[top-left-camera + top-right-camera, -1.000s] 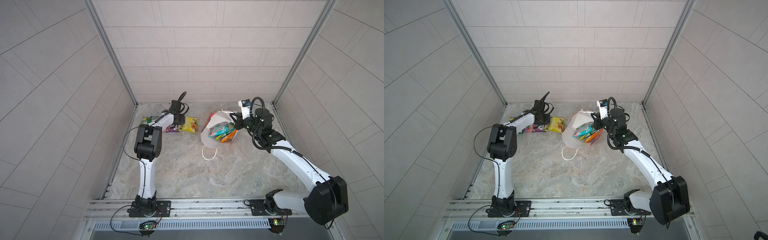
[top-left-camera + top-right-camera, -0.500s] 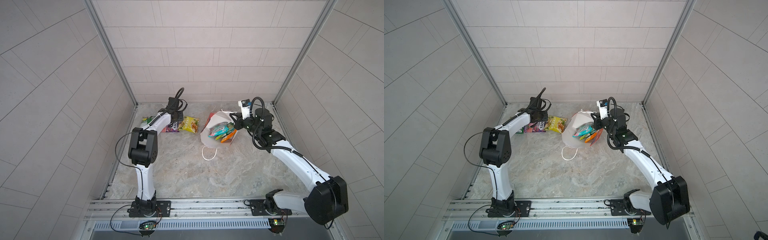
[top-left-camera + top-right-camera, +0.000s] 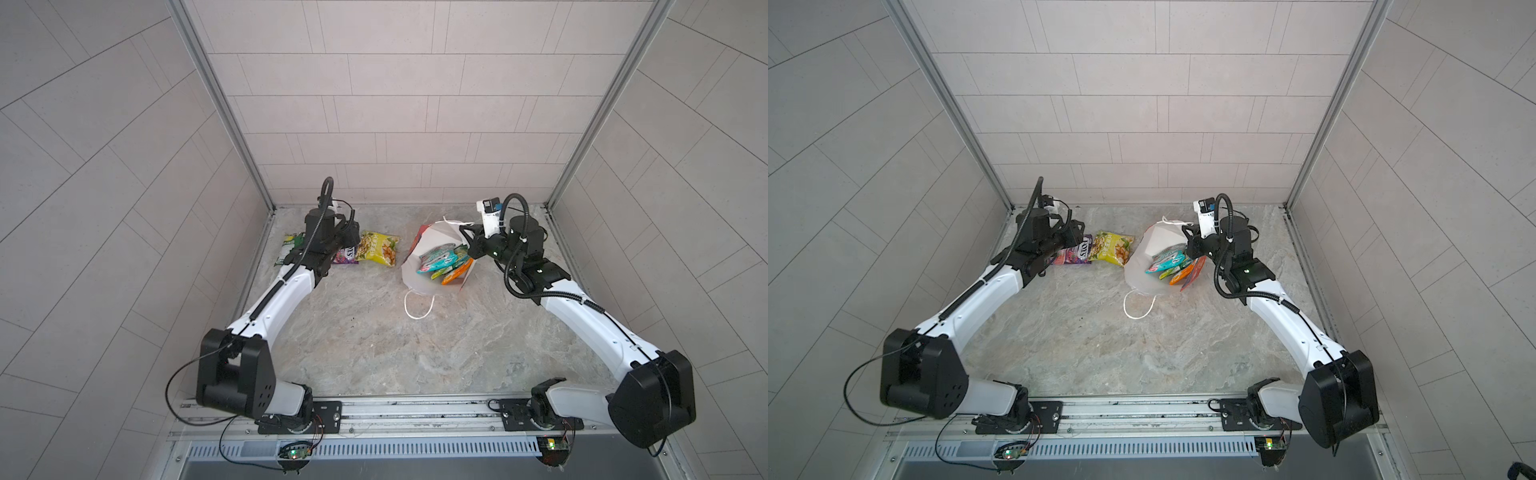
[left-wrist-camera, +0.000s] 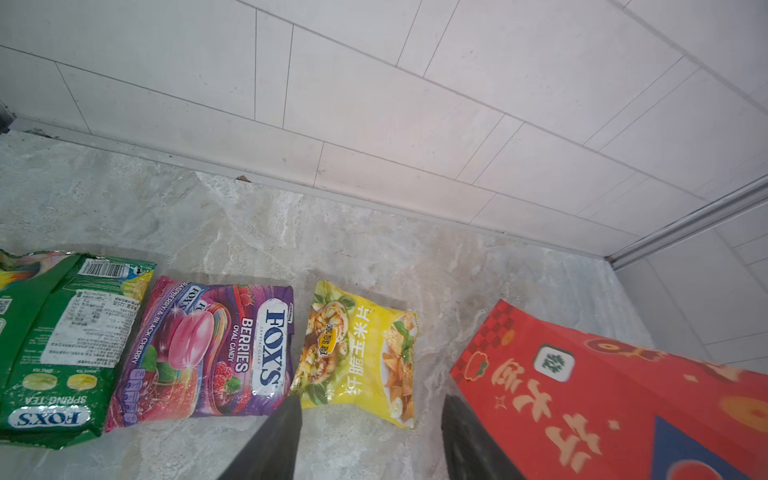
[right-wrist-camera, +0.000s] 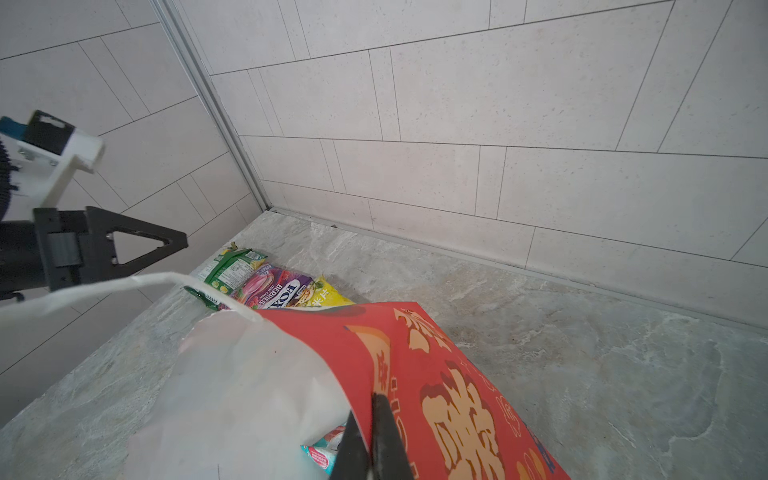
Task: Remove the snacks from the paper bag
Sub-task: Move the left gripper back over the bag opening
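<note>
Three snacks lie in a row on the floor at the back left: a green packet (image 4: 62,340), a purple FOX'S packet (image 4: 208,349) and a yellow packet (image 4: 361,353). My left gripper (image 4: 372,401) is open and empty, just short of the yellow packet (image 3: 379,248). To its right, the red paper bag (image 3: 419,274) lies tilted with its white inside showing. Teal (image 3: 438,257), yellow-green (image 3: 442,272) and orange (image 3: 455,275) packets sit in its mouth. My right gripper (image 5: 370,407) is shut on the bag's red rim (image 5: 436,374).
A white cord handle (image 3: 419,305) trails from the bag onto the marble floor toward the front. The tiled back wall (image 4: 374,124) stands close behind the packets, and the left side wall is near the green packet. Open floor (image 3: 374,353) spreads in front of the bag.
My left gripper's jaws have opened wider by the yellow packet, and the left arm's elbow has swung down and outward. The right arm and the bag have not moved.
</note>
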You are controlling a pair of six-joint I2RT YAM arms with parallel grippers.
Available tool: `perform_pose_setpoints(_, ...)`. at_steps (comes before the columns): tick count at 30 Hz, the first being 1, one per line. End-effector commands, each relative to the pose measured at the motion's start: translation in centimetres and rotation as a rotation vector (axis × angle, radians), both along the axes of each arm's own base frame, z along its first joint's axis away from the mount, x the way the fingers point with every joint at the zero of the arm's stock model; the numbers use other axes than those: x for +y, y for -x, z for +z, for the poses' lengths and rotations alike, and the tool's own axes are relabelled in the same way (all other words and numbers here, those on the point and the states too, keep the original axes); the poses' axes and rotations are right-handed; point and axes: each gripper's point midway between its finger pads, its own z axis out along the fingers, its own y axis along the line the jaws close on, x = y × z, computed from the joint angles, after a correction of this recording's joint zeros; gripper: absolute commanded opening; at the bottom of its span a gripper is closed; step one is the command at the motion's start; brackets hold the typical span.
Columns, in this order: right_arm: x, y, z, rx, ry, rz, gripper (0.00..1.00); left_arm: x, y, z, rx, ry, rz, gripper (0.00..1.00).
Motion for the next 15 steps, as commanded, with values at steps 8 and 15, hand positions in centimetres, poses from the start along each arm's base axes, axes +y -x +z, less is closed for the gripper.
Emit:
perform_pose_setpoints(8, -0.5, -1.3, -0.2, -0.012, 0.040, -0.026, 0.00, -1.3, 8.1, 0.8, -0.070, -0.004, -0.074, 0.61)
perform_pose_setpoints(15, -0.2, -1.2, -0.8, 0.005, 0.052, -0.005, 0.00, -2.2, 10.9, -3.7, 0.045, -0.048, -0.150, 0.68)
